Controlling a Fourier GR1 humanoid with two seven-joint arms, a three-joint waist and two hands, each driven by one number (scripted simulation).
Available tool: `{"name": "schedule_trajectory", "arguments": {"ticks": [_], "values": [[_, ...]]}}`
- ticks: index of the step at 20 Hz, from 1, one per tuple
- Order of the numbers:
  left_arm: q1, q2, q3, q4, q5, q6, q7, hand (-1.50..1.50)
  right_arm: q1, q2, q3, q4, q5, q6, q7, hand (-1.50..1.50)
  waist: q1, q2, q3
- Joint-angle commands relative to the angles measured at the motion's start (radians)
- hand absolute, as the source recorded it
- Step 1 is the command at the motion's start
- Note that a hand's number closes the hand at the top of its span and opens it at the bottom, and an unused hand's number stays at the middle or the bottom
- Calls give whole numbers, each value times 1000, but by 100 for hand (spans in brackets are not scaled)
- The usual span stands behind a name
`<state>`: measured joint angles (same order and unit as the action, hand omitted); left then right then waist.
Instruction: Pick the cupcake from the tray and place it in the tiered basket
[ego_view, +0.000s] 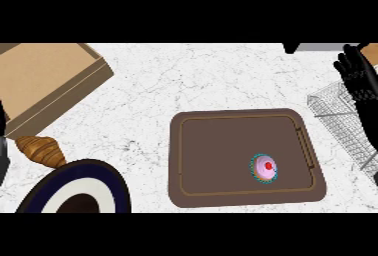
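Pink-frosted cupcake with red cherry and teal wrapper (265, 168): upright on brown rectangular tray (221, 150), lower-right quarter, untouched. Black right hand (360, 75): high at right edge over silver wire tiered basket (343, 117), fingers relaxed, holding nothing. Cupcake down-left of it. Left hand: out of view.

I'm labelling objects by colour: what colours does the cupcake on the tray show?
In the head view, the cupcake has pink frosting, a red centre and a teal wrapper rim.
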<state>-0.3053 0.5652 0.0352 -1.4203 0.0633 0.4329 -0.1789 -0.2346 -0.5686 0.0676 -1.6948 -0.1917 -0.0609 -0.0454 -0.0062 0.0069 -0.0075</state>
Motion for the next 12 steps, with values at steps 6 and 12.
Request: {"name": "schedule_trajectory", "arguments": {"ticks": [6,12], "values": [[305,-256,-186,127,80,-78,123,0,46,7,-170,-75,24,-181,44,150,-37,-10,3],[348,-289,-196,115,126,-112,134,0,240,222,-347,-53,33,-540,90,-150,-67,-20,8]]}}
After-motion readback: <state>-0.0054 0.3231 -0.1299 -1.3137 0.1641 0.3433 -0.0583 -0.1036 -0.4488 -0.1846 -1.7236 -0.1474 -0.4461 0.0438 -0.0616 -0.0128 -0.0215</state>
